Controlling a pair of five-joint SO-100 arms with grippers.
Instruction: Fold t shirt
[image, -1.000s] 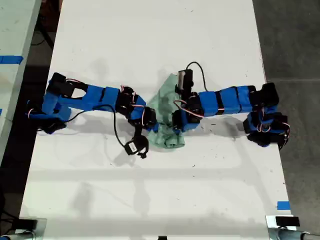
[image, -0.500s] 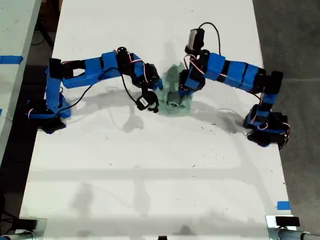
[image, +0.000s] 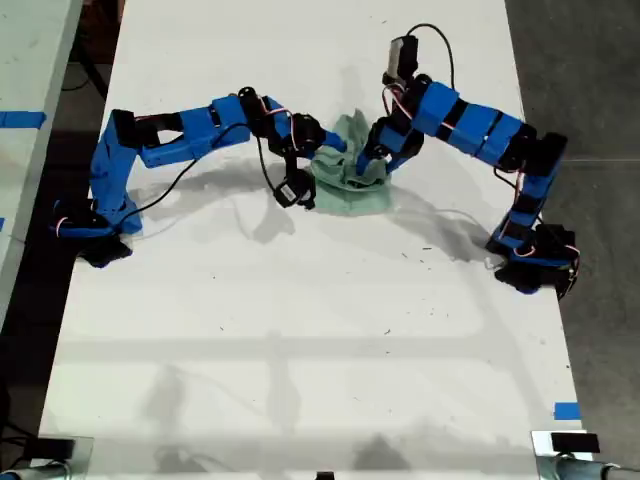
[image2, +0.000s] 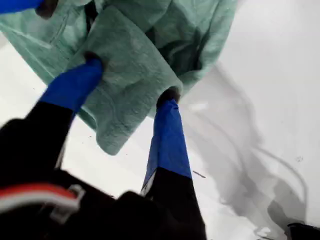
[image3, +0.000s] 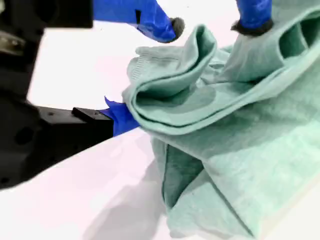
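Observation:
The pale mint t shirt (image: 352, 192) lies bunched in a folded heap on the white table (image: 300, 330), between two blue arms reaching in from the exterior view's left and right. One arm's gripper (image: 322, 158) is at the heap's left edge, the other's (image: 375, 160) at its right. My first gripper (image2: 131, 77) is open, with a flap of the t shirt (image2: 130, 65) spanning its spread fingertips. My second gripper (image3: 147, 72) is open, and a thick fold of the t shirt (image3: 200, 100) rests on its lower finger. The wrist views do not show which arm is which.
Both arm bases (image: 90, 225) (image: 530, 260) stand at the table's side edges in the exterior view. Dark floor (image: 590, 80) lies past the right edge, and a second table (image: 20, 150) past the left. A blue tape mark (image: 566, 410) sits near the lower right corner.
Both arms have swung toward the exterior view's top, bringing the t shirt's near part up and over. The shirt went from being held between the closed grippers to a bunched heap farther up.

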